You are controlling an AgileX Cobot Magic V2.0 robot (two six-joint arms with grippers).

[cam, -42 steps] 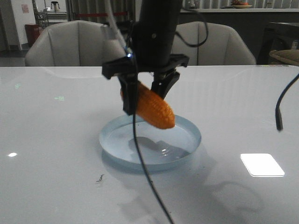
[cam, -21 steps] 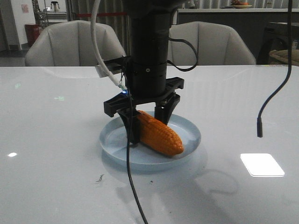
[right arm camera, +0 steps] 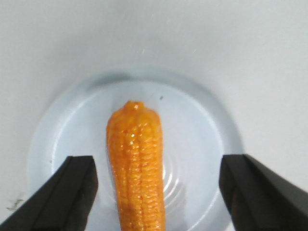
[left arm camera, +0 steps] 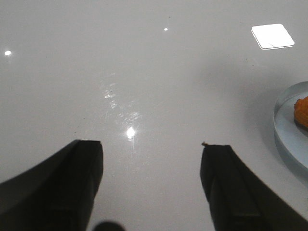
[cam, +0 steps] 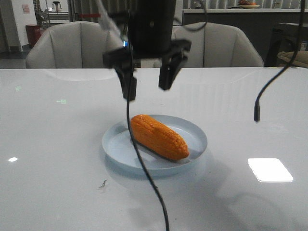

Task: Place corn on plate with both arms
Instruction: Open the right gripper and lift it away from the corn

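1. The corn (cam: 159, 136) is seen lying on its side inside the plate (cam: 192, 127), held by nothing, its long axis running diagonally across the dish with the tapered end toward the camera side and the robot's left in the front view.
2. The plate is set on the white table (cam: 57, 144), and the cob is contained within its rim.
3. The right hand (cam: 148, 77) is hung directly above the corn, fingers spread wide and empty; in the right wrist view the cob (right arm camera: 138, 163) is framed between the two fingers, across the line between them.
4. The left hand (left arm camera: 151, 185) is also spread and empty, over bare table, with only the plate's edge (left arm camera: 288, 125) caught at the side of its view.
5. The placement is judged done; the right hand is the nearer one.
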